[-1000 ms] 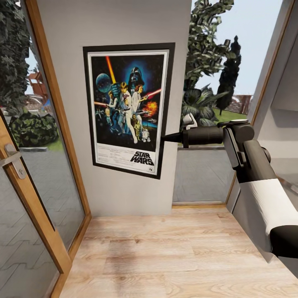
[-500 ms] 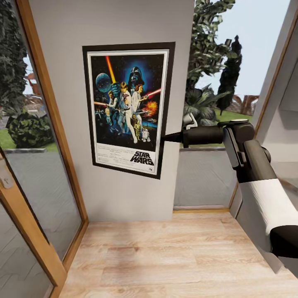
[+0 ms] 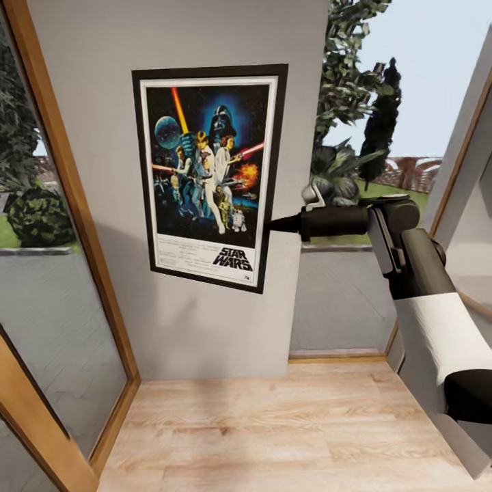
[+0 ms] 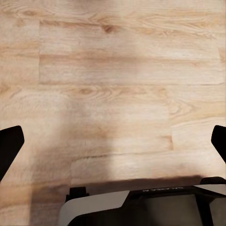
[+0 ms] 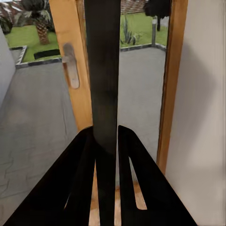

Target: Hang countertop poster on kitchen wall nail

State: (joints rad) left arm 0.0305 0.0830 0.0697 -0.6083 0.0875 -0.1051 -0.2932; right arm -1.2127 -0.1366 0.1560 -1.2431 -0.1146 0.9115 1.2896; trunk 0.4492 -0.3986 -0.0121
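Observation:
The poster (image 3: 208, 174), a black-framed Star Wars print with a white bottom strip, hangs upright in front of a grey wall panel (image 3: 191, 41). My right gripper (image 3: 270, 224) is shut on the middle of its right edge, with the arm reaching in from the right. In the right wrist view the poster (image 5: 102, 70) runs edge-on as a dark strip between the black fingers (image 5: 80, 179). My left gripper (image 4: 114, 140) is open over bare wooden floor and holds nothing. The kitchen countertop is out of view.
A wood-framed glass door (image 3: 68, 205) stands left of the wall panel, and its handle (image 5: 70, 63) appears in the right wrist view. A window (image 3: 355, 171) onto trees lies to the right. Pale plank floor (image 3: 273, 430) stretches below. My own base (image 4: 141, 207) sits under the left gripper.
The whole view has shifted: the wall panel looks wider and the door frame has slid left and out. The poster stays in the right gripper, slightly higher in the picture.

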